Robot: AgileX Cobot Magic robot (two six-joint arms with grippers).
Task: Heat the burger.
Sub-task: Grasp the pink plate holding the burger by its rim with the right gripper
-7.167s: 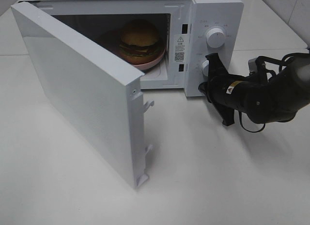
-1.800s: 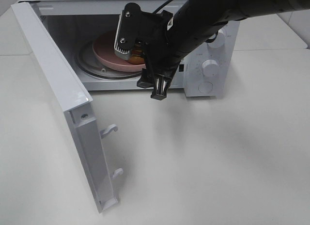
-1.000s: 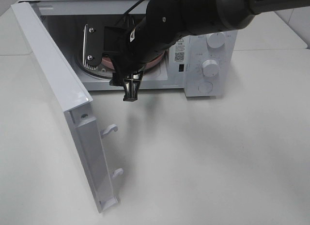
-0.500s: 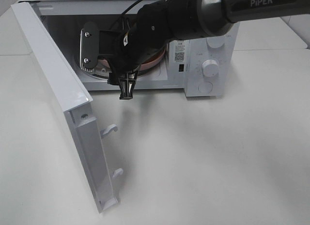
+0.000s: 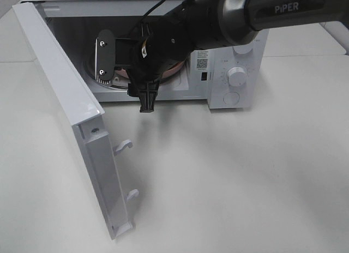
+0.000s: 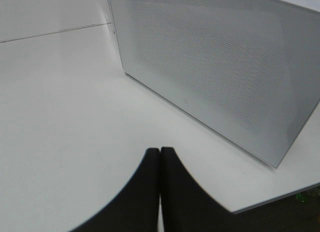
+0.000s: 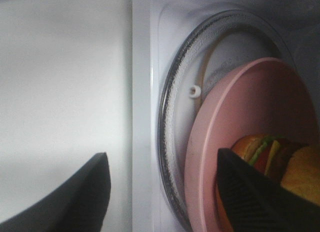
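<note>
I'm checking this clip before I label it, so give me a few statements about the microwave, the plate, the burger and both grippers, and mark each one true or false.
1. The microwave door stands open. True.
2. The burger lies on the pink plate. True.
3. The pink plate sits on the table in front of the microwave. False: it rests inside the microwave, on the glass turntable.
4. The right gripper is shut on the burger. False: its fingers stand wide apart, one beside the burger over the plate, one outside the microwave's front edge.
5. The left gripper is shut and holds nothing. True.
6. The left gripper touches the microwave door. False: it is over bare table, apart from the microwave.
</note>
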